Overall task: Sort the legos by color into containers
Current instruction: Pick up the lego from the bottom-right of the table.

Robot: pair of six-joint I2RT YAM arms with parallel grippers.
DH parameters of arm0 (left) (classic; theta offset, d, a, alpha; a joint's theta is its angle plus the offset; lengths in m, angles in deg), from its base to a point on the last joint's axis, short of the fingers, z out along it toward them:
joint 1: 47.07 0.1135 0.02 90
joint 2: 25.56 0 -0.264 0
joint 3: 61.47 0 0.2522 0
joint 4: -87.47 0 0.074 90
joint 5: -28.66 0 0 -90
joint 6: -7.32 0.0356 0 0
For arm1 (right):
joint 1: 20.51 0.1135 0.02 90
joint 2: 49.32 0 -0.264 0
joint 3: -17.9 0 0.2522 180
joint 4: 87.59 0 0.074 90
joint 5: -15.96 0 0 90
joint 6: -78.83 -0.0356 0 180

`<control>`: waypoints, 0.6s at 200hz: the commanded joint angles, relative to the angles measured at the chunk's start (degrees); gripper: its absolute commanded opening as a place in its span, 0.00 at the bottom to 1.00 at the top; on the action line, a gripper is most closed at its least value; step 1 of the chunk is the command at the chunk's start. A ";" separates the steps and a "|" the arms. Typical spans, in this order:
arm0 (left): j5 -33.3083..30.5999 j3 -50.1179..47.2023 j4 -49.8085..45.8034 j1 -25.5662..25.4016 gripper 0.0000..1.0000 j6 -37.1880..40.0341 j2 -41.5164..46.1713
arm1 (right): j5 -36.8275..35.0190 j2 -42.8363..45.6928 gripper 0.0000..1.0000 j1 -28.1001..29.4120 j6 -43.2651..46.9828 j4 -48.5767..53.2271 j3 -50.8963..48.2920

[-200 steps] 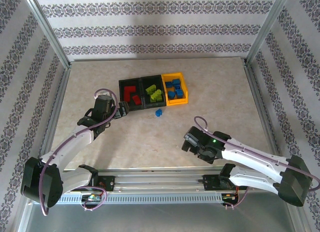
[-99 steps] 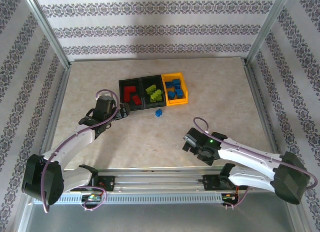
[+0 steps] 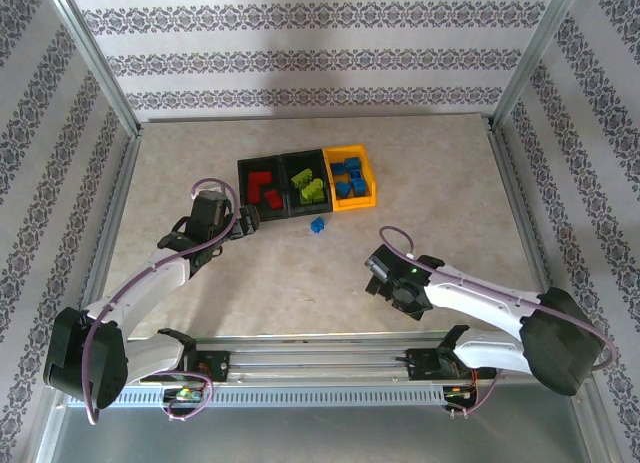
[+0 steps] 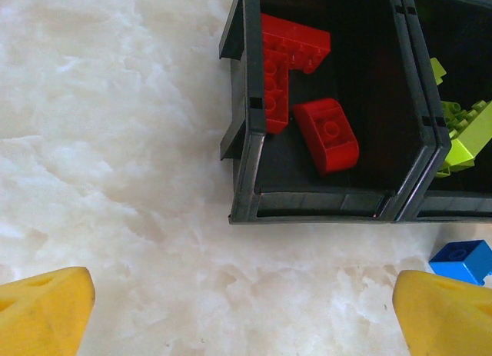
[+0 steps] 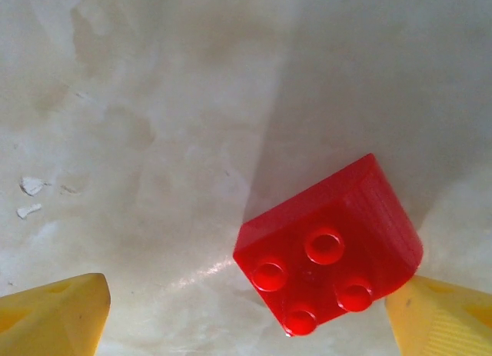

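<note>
Right wrist view: red lego [image 5: 330, 252], four studs up, one side rounded, lies flat on the bench [image 5: 154, 102] between the right jaws. It sits off-centre. Its lower right corner is at the right-hand yellow fingertip [image 5: 446, 317], touching or just beside it, cannot tell which. The other fingertip [image 5: 54, 314] is well apart from it. Right jaws apart, not clamped on the brick.

Left wrist view: left jaws wide apart and empty, one yellow fingertip [image 4: 42, 314] in each bottom corner. The black bin [image 4: 246, 141] lies ahead of them, off to the right, with red legos [image 4: 296, 56] inside. A loose blue lego [image 4: 461, 260] is on the bench just above the right-hand tip. Lime green legos [image 4: 465, 137] are in the next black bin.

Top view: the containers [image 3: 283, 213] stand in a row mid-bench. Red bricks are in the left black one, green in the middle black one, blue in the yellow bin [image 3: 372, 178]. The loose blue lego [image 3: 317, 225] is just in front of the row. Left jaws are near the front left corner of the row. The right arm [image 3: 470, 298] is low over the bench, well apart from the bins.

Versus a second ago: the right arm has pushed forward and left, its wrist now further up the bench. The left arm has shifted only slightly. The bins and the blue lego have not moved.
</note>
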 commanded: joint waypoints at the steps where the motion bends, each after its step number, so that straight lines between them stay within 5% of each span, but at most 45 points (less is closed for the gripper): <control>1: 0.10 -0.68 1.08 0.83 1.00 -0.62 -0.25 | -2.14 -1.92 0.91 -0.89 4.06 -1.39 3.18; 120: -0.43 -0.42 0.39 0.96 1.00 -0.44 0.36 | 2.40 -14.37 0.70 -3.45 12.43 -3.05 8.65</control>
